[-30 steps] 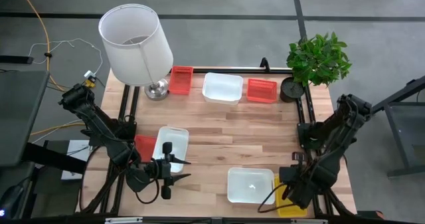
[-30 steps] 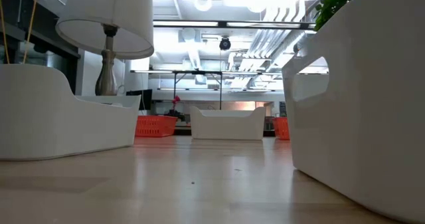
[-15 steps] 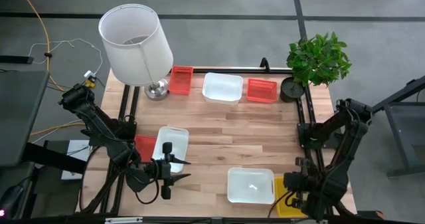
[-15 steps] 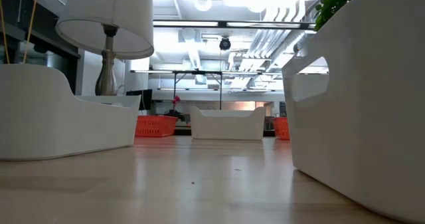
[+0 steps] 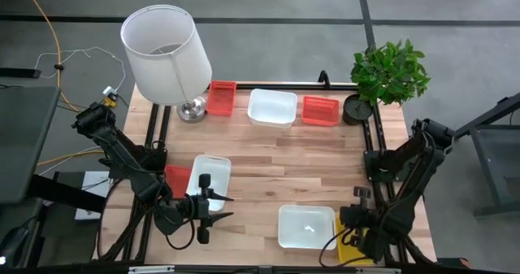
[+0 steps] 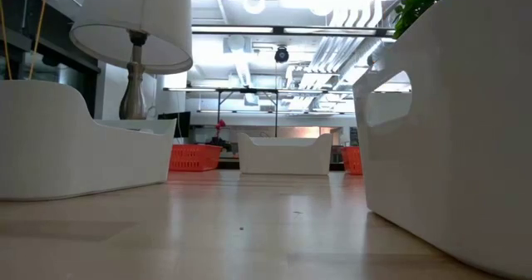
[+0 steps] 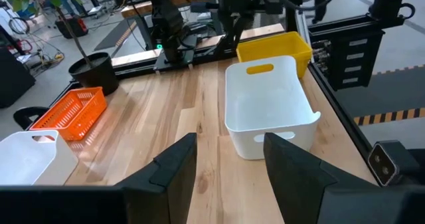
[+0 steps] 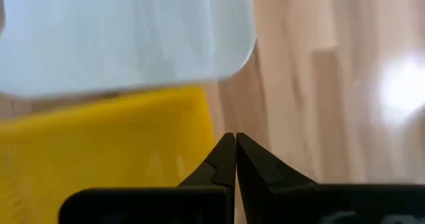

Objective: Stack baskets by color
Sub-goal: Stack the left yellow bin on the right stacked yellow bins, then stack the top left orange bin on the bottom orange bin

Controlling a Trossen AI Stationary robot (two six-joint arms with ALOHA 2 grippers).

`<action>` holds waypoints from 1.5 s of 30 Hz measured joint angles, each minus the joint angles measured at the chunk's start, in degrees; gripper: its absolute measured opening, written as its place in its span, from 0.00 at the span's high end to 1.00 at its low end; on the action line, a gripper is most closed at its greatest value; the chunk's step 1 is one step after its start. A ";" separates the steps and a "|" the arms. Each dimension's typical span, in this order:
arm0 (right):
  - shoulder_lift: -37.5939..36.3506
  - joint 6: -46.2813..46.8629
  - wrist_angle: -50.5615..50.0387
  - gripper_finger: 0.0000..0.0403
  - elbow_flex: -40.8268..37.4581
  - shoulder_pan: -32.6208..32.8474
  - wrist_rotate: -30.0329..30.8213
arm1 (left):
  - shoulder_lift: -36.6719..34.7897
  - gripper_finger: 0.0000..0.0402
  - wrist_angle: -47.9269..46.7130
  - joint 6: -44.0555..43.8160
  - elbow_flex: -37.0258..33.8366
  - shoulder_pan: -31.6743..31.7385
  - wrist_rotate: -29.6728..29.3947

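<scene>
The right pincer, fingertips pressed together and empty, hovers beside the yellow basket at the worktop's near right corner, just by a white basket, likely lining up a grasp. The left pincer waits spread by another white basket; red baskets sit far back.

place: lab/workshop | cues: exposed ceiling ducts, strip lights, framed wooden bench

The right arm hides most of the yellow basket.
</scene>
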 joint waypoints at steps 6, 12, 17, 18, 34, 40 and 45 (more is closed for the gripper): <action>-0.34 -1.24 -0.75 1.00 0.10 -1.83 7.42 | 0.00 0.60 -1.50 -0.37 0.00 -0.14 -0.37; -0.81 -4.46 -0.55 1.00 -1.44 -6.87 13.01 | 0.00 0.60 -8.23 -3.36 0.00 -0.57 -0.38; -6.14 -6.26 9.62 1.00 -10.65 -10.69 11.65 | 0.00 0.60 -12.26 -5.96 -0.06 2.43 -0.13; -7.65 -7.23 13.52 1.00 -12.97 -11.43 11.48 | -0.03 0.60 -11.33 -5.85 -0.59 3.30 -0.16; -14.78 -51.86 76.70 1.00 -30.83 -25.28 14.72 | -11.64 0.60 33.62 10.94 -23.83 11.07 17.23; -13.75 -57.84 82.39 1.00 -30.93 -30.41 11.76 | -18.85 0.60 39.02 9.43 -31.39 11.05 16.95; -10.82 -60.58 89.06 1.00 -30.91 -34.99 10.48 | -22.28 0.60 38.99 9.05 -33.29 10.72 14.98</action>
